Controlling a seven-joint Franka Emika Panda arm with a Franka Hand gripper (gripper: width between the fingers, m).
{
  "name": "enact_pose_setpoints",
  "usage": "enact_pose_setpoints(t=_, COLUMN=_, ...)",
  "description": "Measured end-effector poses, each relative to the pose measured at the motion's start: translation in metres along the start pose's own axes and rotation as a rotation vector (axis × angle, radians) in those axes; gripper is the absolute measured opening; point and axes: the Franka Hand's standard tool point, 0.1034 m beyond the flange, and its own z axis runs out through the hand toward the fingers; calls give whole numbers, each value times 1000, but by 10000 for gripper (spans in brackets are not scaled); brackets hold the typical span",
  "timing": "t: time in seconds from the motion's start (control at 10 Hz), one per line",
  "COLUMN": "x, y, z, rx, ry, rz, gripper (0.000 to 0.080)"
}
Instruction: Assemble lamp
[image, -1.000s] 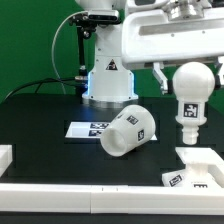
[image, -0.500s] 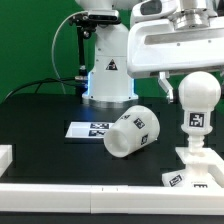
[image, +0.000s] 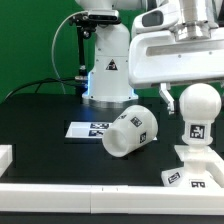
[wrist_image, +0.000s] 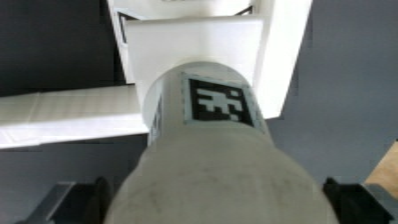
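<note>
The arm came in at the top of the exterior view's right, its broad white link lying level and the wrist pointing down at a slant over the bulb. The pincer was spread wide and closed on the bulb's round head, with one dark finger on each side. The wrist view looked down the bulb's length, past a square tag on its neck.

The bulb stood upright. It was matte white, a smooth ball on a narrower stem that flared at the foot. Its foot met the top of the base, a white flared pedestal with a tag on its side, low at the exterior view's right. Whether it was seated there could not be told.

The shade, a tapered white cup with tags, lay on its side on the black table. It was apart from the bulb, toward the exterior view's left, near the marker board.
</note>
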Motion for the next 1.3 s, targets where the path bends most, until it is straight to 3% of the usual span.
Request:
enact_pose_setpoints(t=0.6, x=-1, y=-1, z=3, rx=-8, ry=20, rz=-33, gripper=582)
enact_pose_setpoints(t=0.7, x=-1, y=-1, z=3, rx=-8, ry=20, rz=-33, gripper=679)
enact_pose_setpoints(t=0.9, x=-3, y=-2, z=4, rx=-6, ry=1, rz=-33, gripper=696)
enact_pose_setpoints(t=1.1, x=1, y=-9, z=3, rx=7, ry=-92, rz=-18, gripper=698)
enact_pose_setpoints(t=1.3, x=12, y=-6, z=2, rx=18, ry=-261, rz=0, gripper=698)
